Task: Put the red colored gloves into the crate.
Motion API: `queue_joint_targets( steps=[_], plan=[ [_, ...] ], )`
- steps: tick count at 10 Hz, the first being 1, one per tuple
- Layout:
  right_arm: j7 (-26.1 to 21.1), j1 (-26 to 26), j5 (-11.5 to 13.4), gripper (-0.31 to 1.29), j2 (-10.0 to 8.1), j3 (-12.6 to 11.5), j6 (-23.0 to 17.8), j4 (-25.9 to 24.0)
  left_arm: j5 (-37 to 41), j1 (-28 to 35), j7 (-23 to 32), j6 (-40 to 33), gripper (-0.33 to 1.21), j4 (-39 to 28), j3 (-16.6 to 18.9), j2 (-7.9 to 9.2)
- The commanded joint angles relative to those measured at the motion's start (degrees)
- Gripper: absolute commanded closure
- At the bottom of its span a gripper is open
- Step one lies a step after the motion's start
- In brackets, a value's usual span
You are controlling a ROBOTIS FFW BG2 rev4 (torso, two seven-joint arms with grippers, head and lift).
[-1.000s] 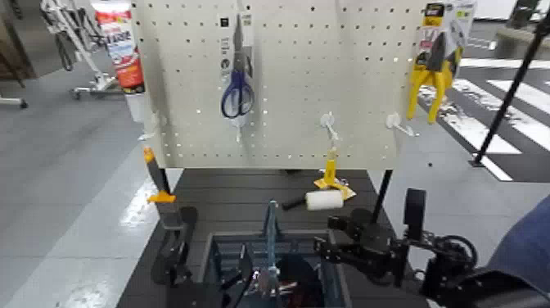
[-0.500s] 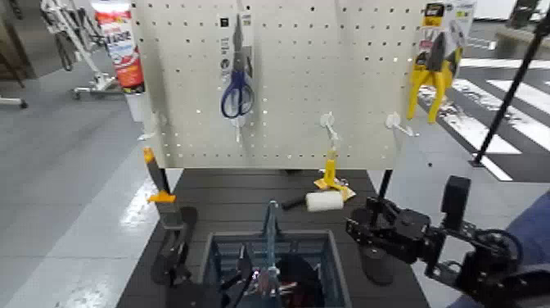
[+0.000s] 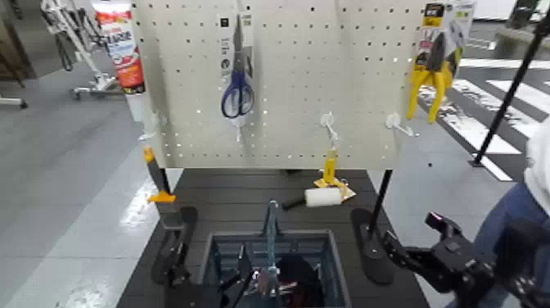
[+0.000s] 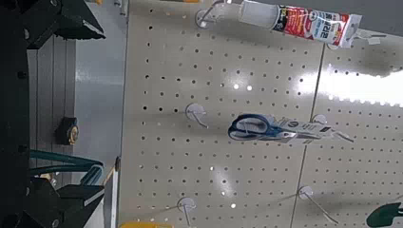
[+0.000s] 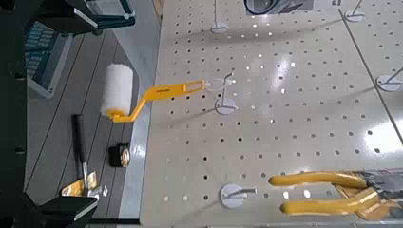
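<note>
The crate, at bottom centre, holds dark and red items, apparently the gloves, partly hidden by its handle. The right gripper, spread and empty, has swung from the crate's right rim to lower right. The left gripper, lower left of centre, is spread. The roller shows above the crate.

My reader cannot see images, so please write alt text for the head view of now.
A blue-grey crate with an upright handle stands below a pegboard; something dark and some red lie inside. The robot's right gripper is out to the crate's right, its left gripper at the crate's left. Scissors and yellow-handled pliers hang above.
</note>
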Motion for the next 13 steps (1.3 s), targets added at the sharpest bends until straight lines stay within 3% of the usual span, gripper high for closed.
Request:
queue_joint_targets(
  steps=[1,3,4,5,7,10,11,13],
  plan=[
    [-8.57,8.72,4.58,-0.03,0.80,2.25,-6.91,-3.56,-0.09,0.48,0.00,-0.14,0.15,-0.37,0.42,-1.76],
    [-14.64,13.38,5.64,-0.03,-0.52,4.09,-10.51,-4.88,-0.18,0.92,0.09,-0.40,0.15,-0.63,0.86,-1.85],
    [-16.22,15.05,6.61,-0.03,0.09,3.65,-12.01,-5.41,-0.27,1.10,0.09,-0.40,0.15,-0.72,1.12,-2.11],
    [-16.31,15.66,9.33,-0.03,1.15,3.30,-13.94,-5.50,-0.44,1.45,0.09,-0.40,0.15,-0.81,1.56,-2.37],
    [-16.39,16.54,11.18,-0.03,2.38,3.39,-14.73,-5.59,-0.53,1.98,0.09,-0.40,0.15,-1.07,1.91,-2.55],
    [-16.39,16.89,14.34,-0.03,2.29,3.48,-14.73,-6.38,-0.53,3.12,0.09,0.65,0.15,-2.04,2.35,-2.81],
    [-16.39,16.98,14.34,-0.03,2.29,3.13,-12.71,-7.26,-0.53,3.12,0.09,1.00,0.15,-2.04,2.35,-2.99],
    [-18.06,17.51,17.07,-0.03,2.29,3.74,-9.99,-9.10,-0.80,3.12,0.09,1.18,0.15,-2.04,2.44,-3.16]
  ],
)
